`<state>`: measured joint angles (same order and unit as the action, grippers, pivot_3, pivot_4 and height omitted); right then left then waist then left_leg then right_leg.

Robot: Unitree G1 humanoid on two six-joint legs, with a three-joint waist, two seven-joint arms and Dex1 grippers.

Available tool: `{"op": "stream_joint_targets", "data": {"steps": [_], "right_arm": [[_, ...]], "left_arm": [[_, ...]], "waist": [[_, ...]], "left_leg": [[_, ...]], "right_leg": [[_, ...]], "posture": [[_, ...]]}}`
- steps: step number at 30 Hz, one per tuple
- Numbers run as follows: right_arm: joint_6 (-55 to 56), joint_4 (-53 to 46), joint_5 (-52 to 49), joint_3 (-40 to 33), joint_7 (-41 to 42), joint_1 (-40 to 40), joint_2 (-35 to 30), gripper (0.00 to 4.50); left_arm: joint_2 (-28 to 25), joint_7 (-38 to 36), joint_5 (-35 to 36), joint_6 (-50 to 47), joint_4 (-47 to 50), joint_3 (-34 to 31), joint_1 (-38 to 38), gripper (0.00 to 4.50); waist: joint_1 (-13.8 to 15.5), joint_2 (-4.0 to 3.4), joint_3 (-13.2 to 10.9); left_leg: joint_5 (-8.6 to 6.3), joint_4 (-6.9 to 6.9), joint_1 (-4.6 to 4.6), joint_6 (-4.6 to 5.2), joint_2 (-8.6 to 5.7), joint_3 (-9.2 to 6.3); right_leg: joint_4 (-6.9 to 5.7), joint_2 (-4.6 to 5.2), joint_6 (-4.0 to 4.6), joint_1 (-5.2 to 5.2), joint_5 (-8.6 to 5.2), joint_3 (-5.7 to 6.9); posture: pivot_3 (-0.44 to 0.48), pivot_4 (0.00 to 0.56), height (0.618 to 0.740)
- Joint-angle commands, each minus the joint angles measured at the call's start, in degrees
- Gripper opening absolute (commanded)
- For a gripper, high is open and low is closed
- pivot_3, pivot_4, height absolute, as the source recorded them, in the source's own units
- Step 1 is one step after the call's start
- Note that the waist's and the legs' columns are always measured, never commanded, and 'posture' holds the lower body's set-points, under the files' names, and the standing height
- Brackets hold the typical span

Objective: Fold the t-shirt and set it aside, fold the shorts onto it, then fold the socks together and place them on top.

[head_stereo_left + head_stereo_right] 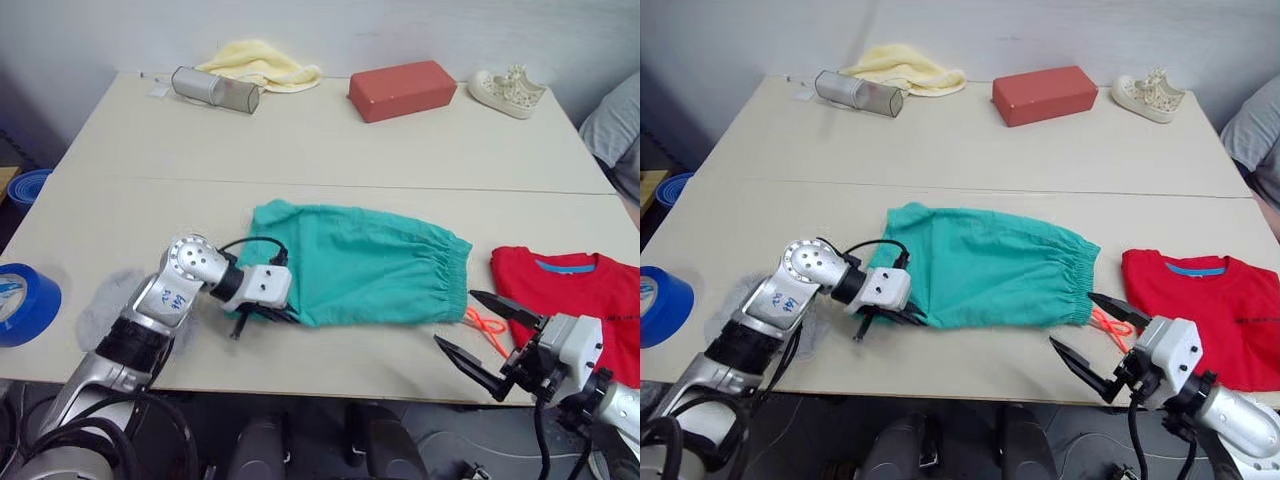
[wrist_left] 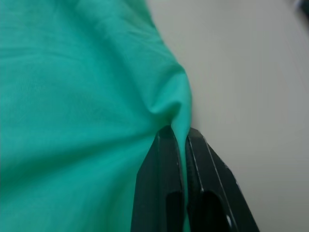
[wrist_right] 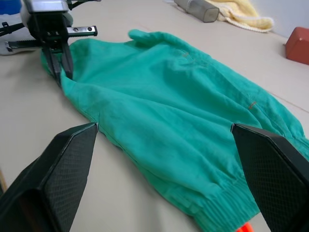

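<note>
Left wrist view gives us the left gripper (image 2: pixel 182 145) pinching the shorts (image 2: pixel 82 96) hem; our right gripper (image 1: pixel 478 330) hovers, spread wide.

The left arm reaches in low from the near left, elbow bent, wrist turned inward. Its tool (image 1: pixel 268 317) lies close to the table, its two black fingers (image 2: pixel 164 193) pinched together on a fold of the shorts (image 1: pixel 360 262). The right arm comes in from the near right corner, its tool (image 1: pixel 487 335) raised off the table, fingers spread wide and empty, pointing toward the left arm.
</note>
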<state>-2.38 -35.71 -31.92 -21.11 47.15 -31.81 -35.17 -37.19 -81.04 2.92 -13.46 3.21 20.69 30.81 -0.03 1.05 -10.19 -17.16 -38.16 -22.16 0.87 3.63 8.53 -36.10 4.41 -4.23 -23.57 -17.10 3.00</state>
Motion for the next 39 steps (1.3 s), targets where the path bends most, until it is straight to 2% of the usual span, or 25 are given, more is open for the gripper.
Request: {"op": "stream_joint_targets", "data": {"steps": [1, 6, 9, 12, 14, 16, 19, 21, 25, 30, 34, 39], "right_arm": [[1.29, -1.35, -0.51, -3.14, 1.30, -2.75, 0.50, 4.50], [1.65, -0.32, -0.38, -4.61, 2.01, -4.22, 0.87, 4.50], [-0.78, -0.60, -2.13, -4.85, 1.76, -5.08, 0.73, 4.50], [-2.84, -0.99, -4.68, -5.55, 1.23, -5.84, 1.27, 4.50], [-4.56, -1.57, -6.11, -5.99, 0.97, -6.53, 1.26, 4.50], [-9.99, -2.93, -12.17, -7.04, -1.07, -9.03, 1.44, 4.50], [-17.83, -4.68, -23.37, -8.79, -5.76, -12.70, 1.72, 4.50], [-23.76, -4.72, -33.09, -9.39, -11.47, -15.17, 2.06, 4.50], [-28.22, -1.82, -41.33, -9.19, -22.14, -13.01, 3.98, 4.50], [-32.03, 1.07, -54.23, -7.09, -35.50, -7.81, 6.54, 4.50], [-32.17, 2.47, -62.97, -4.50, -46.25, -2.22, 8.05, 4.50], [-31.70, 4.45, -68.97, 0.49, -57.43, 4.99, 10.01, 4.50]], "left_arm": [[-0.68, 1.49, 2.96, -8.40, 10.00, 0.20, -2.80, 0.04], [-0.88, 4.19, 5.30, -14.84, 14.53, -0.33, -6.04, 0.04], [-2.21, 5.13, 6.22, -15.90, 14.08, -1.81, -7.25, 0.61], [-3.56, 3.43, 9.18, -12.85, 11.79, -4.50, -7.67, 1.54], [-5.13, -1.59, 12.90, -9.90, 9.71, -6.51, -7.41, 2.20], [-6.43, -8.29, 18.77, -8.10, 7.14, -9.50, -6.47, 2.83], [-5.63, -9.62, 24.02, -9.67, 3.23, -12.36, -3.47, 2.83], [-0.26, -4.30, 25.48, -8.83, -1.72, -13.72, 0.66, 2.83], [8.89, 2.22, 22.92, -4.47, -8.39, -13.22, 4.45, 2.83], [15.21, 8.89, 13.42, 4.24, -14.78, -7.99, 6.32, 1.30], [19.06, 19.23, 5.93, 13.14, -21.60, -7.80, 7.91, 0.04], [19.67, 21.05, 2.29, 16.38, -27.08, -6.21, 8.69, 0.04]], "waist": [[-0.02, 0.00, 0.00], [-0.14, -0.02, 0.01], [-0.14, -0.04, 0.02], [-0.07, -0.04, 0.02], [-0.08, -0.05, 0.02], [-0.07, -0.08, 0.03], [0.19, -0.11, 0.04], [0.55, -0.15, 0.07], [0.99, -0.10, 0.15], [0.31, -0.08, 0.16], [0.07, -0.09, 0.16], [-0.20, -0.10, 0.18]], "left_leg": [[0.00, -0.02, 0.00, 0.00, 0.00, 0.00], [0.04, -0.02, 0.05, 0.06, -0.02, 0.00], [0.03, 0.00, 0.05, 0.02, 0.02, -0.02], [0.01, 0.02, 0.04, -0.02, 0.08, -0.07], [0.01, 0.02, 0.03, -0.03, 0.09, -0.08], [0.00, 0.02, 0.04, -0.04, 0.09, -0.08], [0.00, 0.04, 0.02, -0.07, 0.11, -0.15], [0.01, 0.03, 0.02, -0.05, 0.09, -0.17], [0.01, -0.01, -0.01, 0.03, 0.04, -0.15], [-0.01, 0.05, -0.03, 0.04, 0.04, -0.09], [0.02, 0.06, -0.06, -0.02, 0.09, -0.15], [0.03, 0.06, -0.06, 0.00, 0.10, -0.11]], "right_leg": [[0.00, 0.00, 0.00, 0.01, 0.00, -0.01], [-0.01, 0.06, 0.00, 0.02, 0.01, -0.16], [-0.02, 0.08, 0.04, 0.01, -0.01, -0.16], [-0.01, 0.13, 0.11, -0.01, -0.05, -0.14], [-0.01, 0.16, 0.13, -0.01, -0.05, -0.14], [-0.01, 0.20, 0.15, -0.01, -0.07, -0.13], [-0.01, 0.28, 0.23, 0.00, -0.11, -0.07], [-0.02, 0.32, 0.23, 0.04, -0.10, -0.07], [0.16, 0.34, 0.29, 0.12, -0.04, -0.06], [0.17, 0.23, 0.11, 0.04, 0.06, -0.11], [0.12, 0.14, 0.12, 0.00, 0.05, -0.09], [0.14, 0.10, 0.08, -0.01, 0.07, -0.11]], "posture": [[0.000, 0.150, 0.740], [0.000, 0.150, 0.740], [0.000, 0.150, 0.740], [0.000, 0.150, 0.740], [0.000, 0.150, 0.740], [0.000, 0.150, 0.740], [0.000, 0.150, 0.740], [0.000, 0.150, 0.740], [0.000, 0.150, 0.740], [0.000, 0.150, 0.740], [0.000, 0.150, 0.740], [0.000, 0.150, 0.740]]}}
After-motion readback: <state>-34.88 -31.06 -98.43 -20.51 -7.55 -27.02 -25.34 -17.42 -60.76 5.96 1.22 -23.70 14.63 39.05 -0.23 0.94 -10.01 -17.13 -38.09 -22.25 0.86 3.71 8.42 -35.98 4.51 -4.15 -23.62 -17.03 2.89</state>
